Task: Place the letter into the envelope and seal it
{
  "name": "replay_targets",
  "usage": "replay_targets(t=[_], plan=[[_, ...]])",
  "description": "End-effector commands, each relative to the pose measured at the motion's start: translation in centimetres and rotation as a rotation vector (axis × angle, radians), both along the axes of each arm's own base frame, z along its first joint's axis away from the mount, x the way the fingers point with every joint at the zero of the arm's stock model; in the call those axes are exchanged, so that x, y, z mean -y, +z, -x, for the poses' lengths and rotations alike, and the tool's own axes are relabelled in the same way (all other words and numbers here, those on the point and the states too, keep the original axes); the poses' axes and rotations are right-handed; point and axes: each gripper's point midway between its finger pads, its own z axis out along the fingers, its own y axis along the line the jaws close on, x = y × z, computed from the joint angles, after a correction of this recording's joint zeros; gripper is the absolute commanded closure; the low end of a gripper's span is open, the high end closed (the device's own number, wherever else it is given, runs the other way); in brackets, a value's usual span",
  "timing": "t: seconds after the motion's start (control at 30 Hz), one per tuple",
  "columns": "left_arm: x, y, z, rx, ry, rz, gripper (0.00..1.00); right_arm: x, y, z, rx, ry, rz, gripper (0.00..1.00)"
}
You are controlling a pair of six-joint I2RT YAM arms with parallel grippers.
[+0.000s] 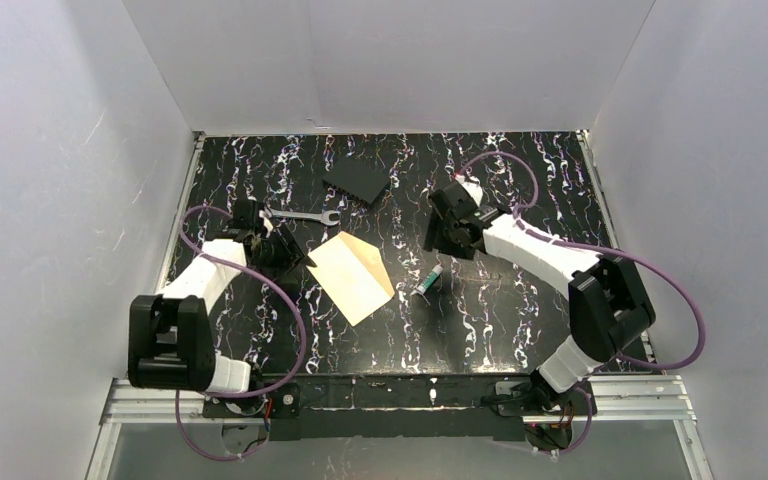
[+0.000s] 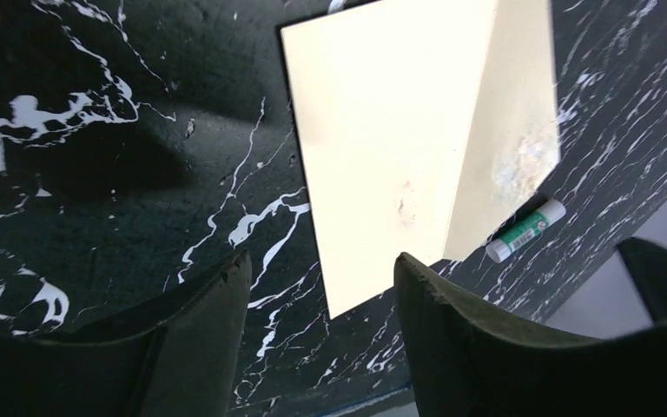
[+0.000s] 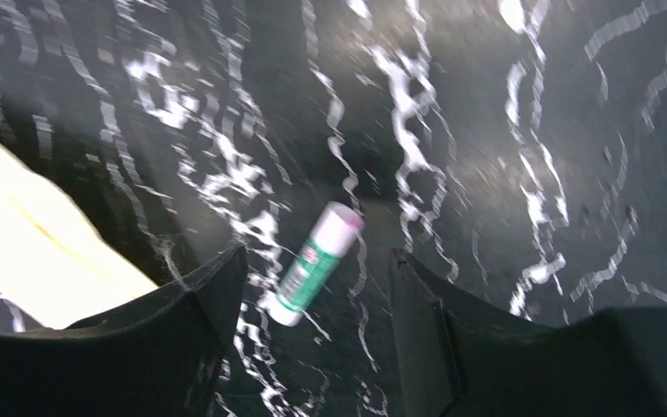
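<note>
The cream envelope [image 1: 350,275] lies flat in the middle of the table, with its flap [image 2: 512,113] creased along the right side and smudged there. No letter is visible in any view. My left gripper [image 1: 285,248] hovers just left of the envelope [image 2: 382,130]; in its wrist view the left gripper [image 2: 321,261] is open with table and part of the envelope between the fingers. My right gripper [image 1: 442,238] hangs open to the upper right of the envelope [image 3: 26,243]. A green-and-white glue stick [image 3: 313,261] lies on the table below the right gripper [image 3: 317,256], untouched.
The glue stick [image 1: 427,281] rests just right of the envelope, and the left wrist view shows the glue stick [image 2: 525,230] too. A metal wrench [image 1: 300,215] lies behind my left gripper. A black flat square [image 1: 357,180] sits at the back centre. White walls enclose the table.
</note>
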Motion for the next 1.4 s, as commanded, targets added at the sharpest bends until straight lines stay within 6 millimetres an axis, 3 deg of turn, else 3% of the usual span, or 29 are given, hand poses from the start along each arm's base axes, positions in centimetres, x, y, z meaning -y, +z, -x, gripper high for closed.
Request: replay_targets(t=[0.0,0.1,0.2,0.33,0.53,0.87,1.13,1.37], plan=[[-1.9,3.7,-1.0,0.131,0.013,-0.115,0.38,3.2,-1.4,2.3,-0.035,-0.173,0.049,0.30],[-3.1,5.1,-0.8,0.186,0.032,-0.184,0.26,2.3,-2.5,2.5,-0.065,-0.193,0.005,0.29],[-4.6,6.1,-0.4,0.224,0.039,-0.259,0.03,1.8,-3.7,2.9,-0.135,-0.222,0.006,0.28],[-6.8,7.9,-0.4,0.251,0.060,-0.324,0.02,0.8,-4.9,2.8,-0.174,-0.237,-0.021,0.30],[-8.2,9.4,-0.7,0.324,0.072,-0.396,0.02,1.2,-6.1,2.4,-0.210,-0.283,0.043,0.40],[-7.1,10.3,-0.6,0.388,0.068,-0.330,0.02,1.5,-7.0,2.7,-0.247,-0.288,0.092,0.51],[-4.7,11.8,-1.2,0.449,-0.027,-0.225,0.02,1.8,-7.9,3.0,-0.261,-0.273,0.112,0.63],[-2.8,12.2,-1.1,0.468,-0.099,-0.126,0.02,2.0,-8.5,2.4,-0.239,-0.243,0.144,0.55]])
